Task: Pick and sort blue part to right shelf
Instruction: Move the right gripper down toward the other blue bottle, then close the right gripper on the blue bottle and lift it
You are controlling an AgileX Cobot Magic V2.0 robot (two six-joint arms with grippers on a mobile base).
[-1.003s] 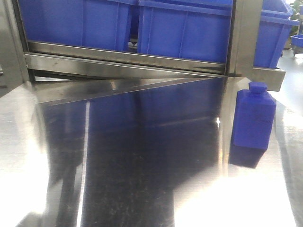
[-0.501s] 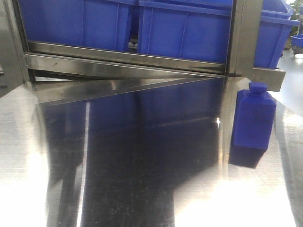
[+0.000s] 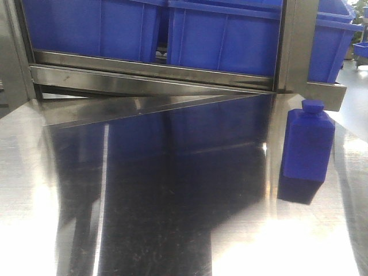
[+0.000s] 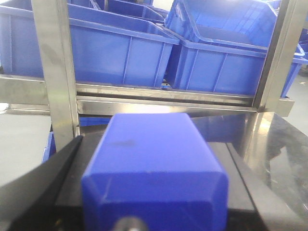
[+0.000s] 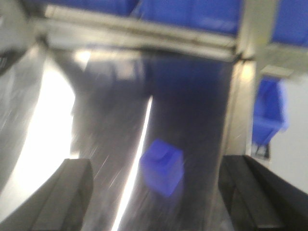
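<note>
- Plainly, the blue part (image 3: 307, 146) stands upright on the shiny steel table (image 3: 172, 201), at its right side, just in front of the right shelf (image 3: 172, 72). Neither arm shows in the front view.
- The blue crates (image 3: 224, 40) on the shelf are cut off by the top edge.
- The left gripper (image 4: 154, 144) has its black jaws closed against both sides of a blue block (image 4: 154, 178). The block fills the near view, and its lower end is cropped.
- The right gripper (image 5: 155, 173) hangs with its jaws spread wide and nothing between them.
- Below it a blurred blue shape (image 5: 162, 167) sits on the table. It is the standing part.
</note>
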